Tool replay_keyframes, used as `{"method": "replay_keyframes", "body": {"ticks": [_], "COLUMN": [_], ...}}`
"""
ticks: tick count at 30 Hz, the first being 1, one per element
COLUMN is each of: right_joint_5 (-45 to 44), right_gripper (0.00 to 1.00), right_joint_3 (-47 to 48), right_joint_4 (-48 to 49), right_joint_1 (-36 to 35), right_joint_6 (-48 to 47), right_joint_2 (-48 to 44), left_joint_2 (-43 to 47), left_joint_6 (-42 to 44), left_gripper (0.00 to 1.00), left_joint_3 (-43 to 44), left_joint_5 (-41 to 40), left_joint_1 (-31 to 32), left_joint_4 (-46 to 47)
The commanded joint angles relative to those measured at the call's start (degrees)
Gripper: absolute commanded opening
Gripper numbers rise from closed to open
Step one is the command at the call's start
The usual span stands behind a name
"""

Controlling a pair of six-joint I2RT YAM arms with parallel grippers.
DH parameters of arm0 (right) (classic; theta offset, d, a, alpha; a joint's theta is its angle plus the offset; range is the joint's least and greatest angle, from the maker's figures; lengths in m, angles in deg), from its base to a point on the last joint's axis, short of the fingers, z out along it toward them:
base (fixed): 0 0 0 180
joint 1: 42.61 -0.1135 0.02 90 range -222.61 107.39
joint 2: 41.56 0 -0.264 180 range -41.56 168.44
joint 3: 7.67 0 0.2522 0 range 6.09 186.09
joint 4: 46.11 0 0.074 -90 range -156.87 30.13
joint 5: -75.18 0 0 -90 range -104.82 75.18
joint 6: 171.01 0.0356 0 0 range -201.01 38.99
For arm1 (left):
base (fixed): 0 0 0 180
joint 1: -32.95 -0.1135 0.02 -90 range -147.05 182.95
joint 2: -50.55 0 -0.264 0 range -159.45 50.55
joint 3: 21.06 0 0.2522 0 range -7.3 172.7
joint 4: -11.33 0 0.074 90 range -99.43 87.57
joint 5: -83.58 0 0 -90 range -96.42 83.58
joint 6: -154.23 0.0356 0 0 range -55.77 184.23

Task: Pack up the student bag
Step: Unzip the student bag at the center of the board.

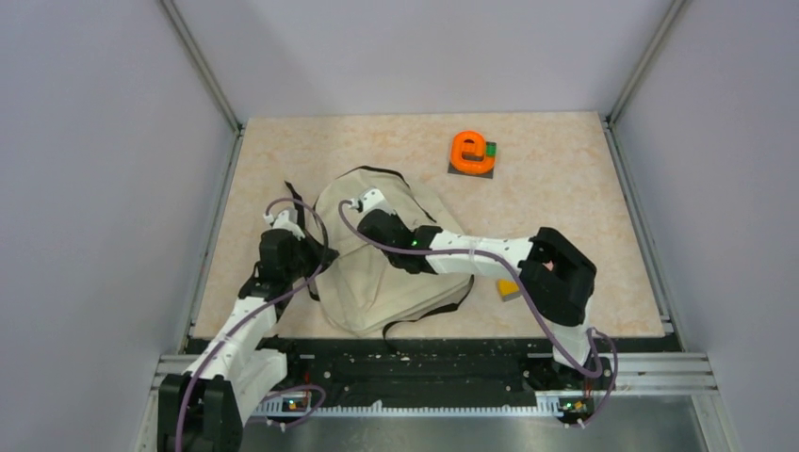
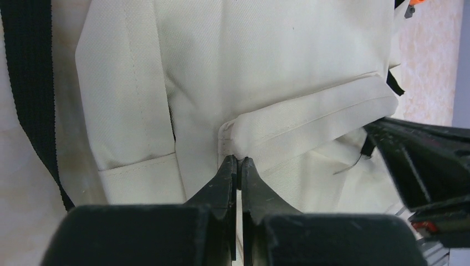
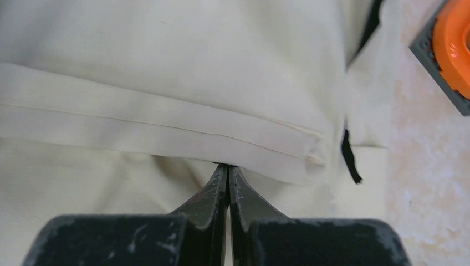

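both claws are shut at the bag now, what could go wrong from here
1. The left claw and right claw are shut at the edge of a flap on the bag; thin fabric may slip free, or only the flap lifts.
2. The right arm lies across the bag, its elbow by a yellow thing; a pull could knock it.

One student bag (image 1: pixel 372 282). One orange ring-shaped piece (image 1: pixel 471 151), one grey base plate (image 3: pixel 427 55) under it, one green block (image 1: pixel 491 149), one yellow piece (image 1: pixel 508 288). Two claws: left claw (image 2: pixel 237 162), right claw (image 3: pixel 228 168).
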Motion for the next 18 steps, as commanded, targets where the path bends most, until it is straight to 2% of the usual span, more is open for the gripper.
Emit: {"method": "replay_keyframes", "body": {"ticks": [1,11,18], "right_joint_5": [-6.55,-8.77,-5.53], "right_gripper": [0.00,0.00,0.00], "right_joint_3": [-3.37,-8.86,-6.79], "right_joint_4": [-3.71,-2.48,1.97], "right_joint_1": [3.90,10.67,15.82], "right_joint_6": [0.38,-0.67,-3.98], "right_joint_2": [-5.03,-8.03,-4.70], "left_joint_2": [2.53,9.57,14.08], "left_joint_6": [2.12,2.13,3.65], "left_gripper": [0.00,0.00,0.00], "left_joint_3": [-1.22,-0.53,-1.66], "left_joint_5": [-4.06,-3.06,2.25], "left_joint_1": [-0.62,-0.62,-0.53], "left_joint_4": [-3.53,-11.07,-12.11]}}
